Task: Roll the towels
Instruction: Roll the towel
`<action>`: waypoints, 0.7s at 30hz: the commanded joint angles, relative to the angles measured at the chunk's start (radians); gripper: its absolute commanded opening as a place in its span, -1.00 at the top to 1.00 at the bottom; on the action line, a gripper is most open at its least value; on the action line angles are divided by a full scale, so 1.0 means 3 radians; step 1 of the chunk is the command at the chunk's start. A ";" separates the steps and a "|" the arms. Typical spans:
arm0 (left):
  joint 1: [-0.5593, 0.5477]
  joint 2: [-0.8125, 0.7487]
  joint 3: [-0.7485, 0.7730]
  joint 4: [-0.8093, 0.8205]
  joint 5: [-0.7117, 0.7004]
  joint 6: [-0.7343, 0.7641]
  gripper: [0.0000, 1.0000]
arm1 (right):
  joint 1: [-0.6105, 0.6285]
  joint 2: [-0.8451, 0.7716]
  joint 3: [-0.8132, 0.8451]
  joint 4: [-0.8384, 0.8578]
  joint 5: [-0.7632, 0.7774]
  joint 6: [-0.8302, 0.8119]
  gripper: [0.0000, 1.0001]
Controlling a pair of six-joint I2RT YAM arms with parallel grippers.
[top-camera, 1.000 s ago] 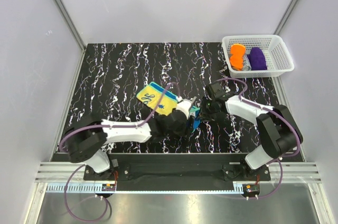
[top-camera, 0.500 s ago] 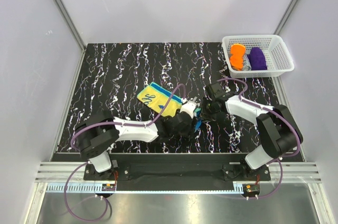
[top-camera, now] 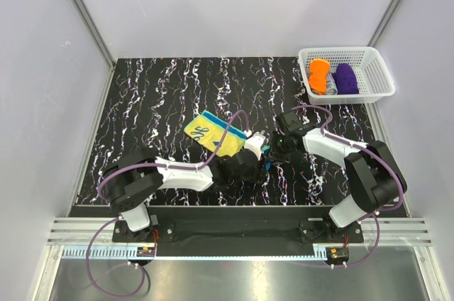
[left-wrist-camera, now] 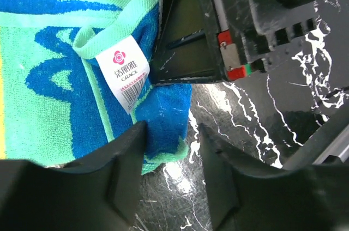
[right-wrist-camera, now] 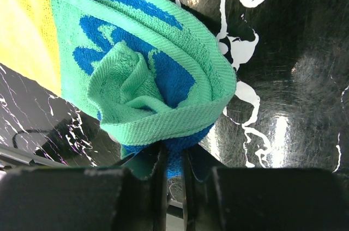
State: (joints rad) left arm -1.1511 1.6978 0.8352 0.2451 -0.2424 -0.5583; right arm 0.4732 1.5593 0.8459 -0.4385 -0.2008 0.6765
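Centre of the desk (top-camera: 156,88) | teal towel (top-camera: 213,134) lies partly folded between the two arms | right tool (right-wrist-camera: 173,152) pinched almost closed on its bunched green hem | left tool (left-wrist-camera: 172,130) half open, straddling the blue corner by the label (left-wrist-camera: 126,73), gripping nothing | orange towel (top-camera: 319,75) sits in the white basket (top-camera: 340,50), far right corner

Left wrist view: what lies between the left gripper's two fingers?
A blue corner of the towel, over the marbled table; the left wrist view shows it.

White lattice basket (top-camera: 340,50), purple roll (top-camera: 346,78) inside, sits on black marbled table (top-camera: 156,102).
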 commanded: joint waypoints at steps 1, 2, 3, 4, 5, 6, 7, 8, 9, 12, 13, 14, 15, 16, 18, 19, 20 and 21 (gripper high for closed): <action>0.0002 0.0098 0.0043 0.0226 0.0011 -0.0056 0.13 | 0.0033 -0.0069 0.0049 -0.0042 0.0000 -0.0051 0.68; 0.0002 0.0139 0.0059 0.0150 -0.0020 -0.0087 0.31 | 0.0033 -0.0074 0.0044 -0.0047 0.0000 -0.0056 0.69; 0.0007 0.0154 0.0054 0.0154 -0.0025 -0.0092 0.38 | 0.0033 -0.0089 0.0044 -0.0052 0.0005 -0.0051 0.69; 0.0017 0.0170 0.0054 0.0155 -0.0051 -0.0113 0.43 | 0.0033 -0.0100 0.0039 -0.0052 0.0005 -0.0051 0.69; 0.0022 0.0195 0.0049 0.0124 -0.0061 -0.0133 0.49 | 0.0033 -0.0105 0.0034 -0.0062 0.0005 -0.0051 0.69; 0.0038 0.0206 0.0038 0.0139 -0.0056 -0.0153 0.59 | 0.0033 -0.0115 0.0028 -0.0057 0.0000 -0.0051 0.69; 0.0063 0.0216 0.0023 0.0154 -0.0036 -0.0159 0.66 | 0.0033 -0.0120 0.0023 -0.0047 -0.0026 -0.0051 0.69; 0.0079 0.0226 0.0013 0.0155 -0.0036 -0.0179 0.71 | 0.0033 -0.0130 0.0008 -0.0042 -0.0031 -0.0041 0.69; 0.0119 0.0231 -0.0007 0.0180 -0.0020 -0.0205 0.85 | 0.0033 -0.0151 -0.0002 -0.0037 -0.0051 -0.0036 0.69; 0.0227 0.0216 -0.0191 0.0425 0.0189 -0.0312 1.00 | 0.0038 -0.0192 -0.0018 -0.0047 -0.0041 -0.0036 0.64; 0.0338 0.0206 -0.0258 0.0537 0.0392 -0.0418 1.00 | 0.0033 -0.0232 -0.0018 -0.0082 -0.0026 -0.0031 0.50; 0.0405 0.0191 -0.0420 0.0791 0.0505 -0.0485 1.00 | 0.0038 -0.0263 -0.0013 -0.0108 -0.0006 -0.0036 0.40; 0.0472 0.0185 -0.0498 0.0925 0.0613 -0.0618 1.00 | 0.0033 -0.0289 -0.0002 -0.0133 0.0050 -0.0031 0.29; 0.0594 0.0180 -0.0564 0.1043 0.0791 -0.0675 1.00 | 0.0033 -0.0370 0.0003 -0.0205 0.0086 -0.0036 -0.01; 0.0697 0.0165 -0.0748 0.1345 0.0956 -0.0787 1.00 | 0.0038 -0.0442 0.0049 -0.0292 0.0173 -0.0041 -0.21; 0.0778 0.0165 -0.0805 0.1422 0.1068 -0.0864 1.00 | 0.0033 -0.0503 0.0064 -0.0363 0.0254 -0.0041 -0.27; 0.0815 0.0155 -0.0836 0.1534 0.1104 -0.0900 1.00 | 0.0033 -0.0529 0.0100 -0.0399 0.0296 -0.0041 -0.34; 0.0845 0.0160 -0.0861 0.1571 0.1145 -0.0976 1.00 | 0.0033 -0.0554 0.0115 -0.0430 0.0362 -0.0051 -0.35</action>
State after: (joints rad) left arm -0.9283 1.7515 0.6243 0.6067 0.0139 -0.7818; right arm 0.4751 1.4433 0.8436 -0.5117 -0.1654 0.6716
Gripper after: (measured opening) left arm 0.032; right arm 0.662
